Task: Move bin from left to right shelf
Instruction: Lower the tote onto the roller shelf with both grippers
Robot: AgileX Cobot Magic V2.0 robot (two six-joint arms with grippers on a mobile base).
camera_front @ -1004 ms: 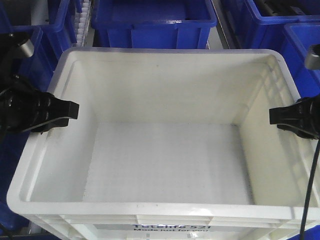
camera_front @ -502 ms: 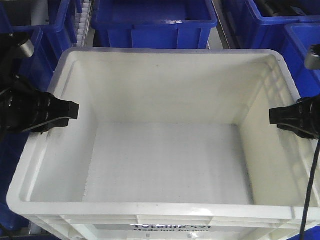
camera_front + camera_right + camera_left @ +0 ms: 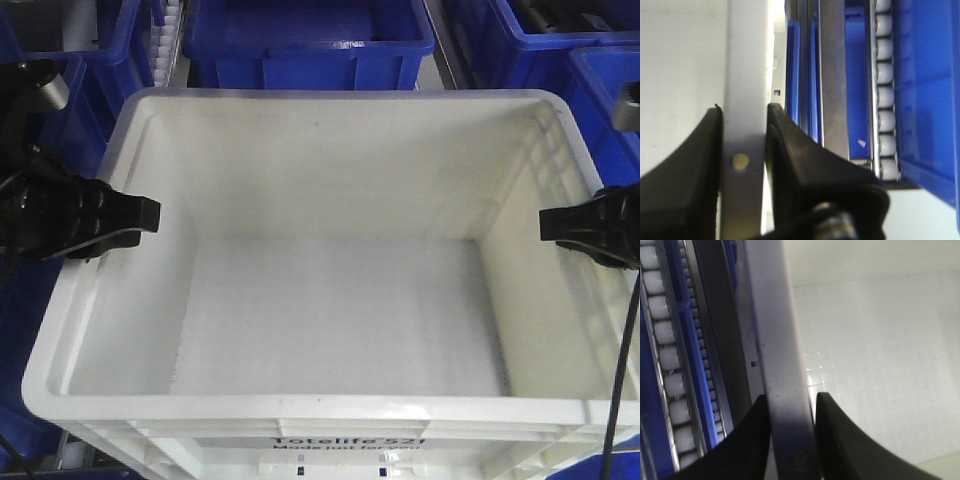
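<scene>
Blue bins [image 3: 300, 45] bkgd — bin [image 3: 340, 310] long-axis L–R

Bin [image 3: 330, 170]: white plastic. Walls smooth w/ slight sheen, floor finely textured & matt, rim smooth. Left end effector [image 3: 790, 407] & right end effector [image 3: 743, 110]: black, matt, prob. plastic or rubber. Blue bins [image 3: 300, 55]: smooth, glossy plastic. Rollers [image 3: 885, 100]: whitish, smooth, plastic-looking. Rail [image 3: 832, 75]: grey metal, dull finish.
</scene>
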